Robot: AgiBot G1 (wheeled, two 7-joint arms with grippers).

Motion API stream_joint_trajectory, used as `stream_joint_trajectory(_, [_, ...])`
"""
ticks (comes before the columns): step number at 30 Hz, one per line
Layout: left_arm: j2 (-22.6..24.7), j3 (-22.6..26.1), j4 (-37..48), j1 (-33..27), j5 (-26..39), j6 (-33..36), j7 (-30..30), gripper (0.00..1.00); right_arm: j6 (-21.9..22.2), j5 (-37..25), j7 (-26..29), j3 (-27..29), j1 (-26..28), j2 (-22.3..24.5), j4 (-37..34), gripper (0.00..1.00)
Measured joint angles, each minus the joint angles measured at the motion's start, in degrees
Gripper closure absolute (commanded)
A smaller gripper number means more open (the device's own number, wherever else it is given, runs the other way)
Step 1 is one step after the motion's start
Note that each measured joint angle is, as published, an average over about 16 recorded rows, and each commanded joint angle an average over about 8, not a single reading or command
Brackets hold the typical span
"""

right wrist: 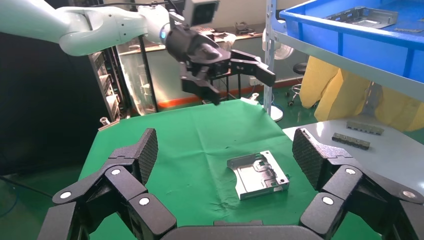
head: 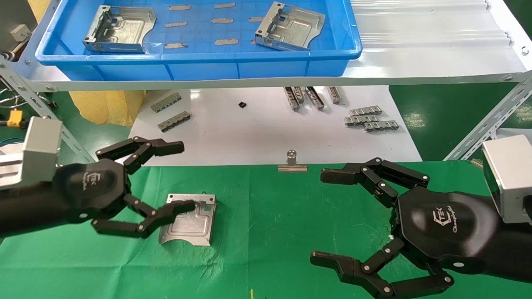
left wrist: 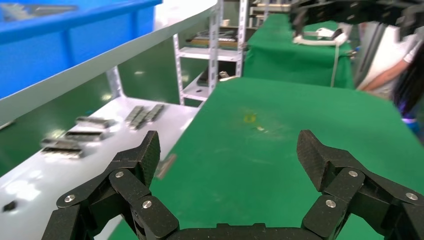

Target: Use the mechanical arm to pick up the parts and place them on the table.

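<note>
Your ribbed, silvery sheet-metal part (head: pixel 189 219) lies flat on the wrinkled green surface (head: pixel 266 232). Left pincer (head: pixel 166 176) hovers above it, spread wide, empty; right pincer (head: pixel 322 216) likewise gapes empty.

Bracket (head: pixel 189 219) on table (head: pixel 266 216), left side.

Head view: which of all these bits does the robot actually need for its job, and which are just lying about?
In the job:
- bracket on the cloth
- two brackets in the tray
- green cloth
- left hand, open above the cloth
- right hand, open

Lying about:
- slotted strips
- binder clip
- white sheet
</note>
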Motion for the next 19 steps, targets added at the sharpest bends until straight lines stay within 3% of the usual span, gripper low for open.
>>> stream_joint_trajectory(12, [-4.32,-3.87,-15.47,6.90,-4.38,-1.07,-8.21,0.00,0.00,0.00,0.00,0.00,0.00,0.00,0.00,0.00])
stream_joint_trajectory(19, [-5.51,-4.93,-19.73,8.79,-5.58,-1.36,-10.45,0.00,0.00,0.00,0.00,0.00,0.00,0.00,0.00,0.00])
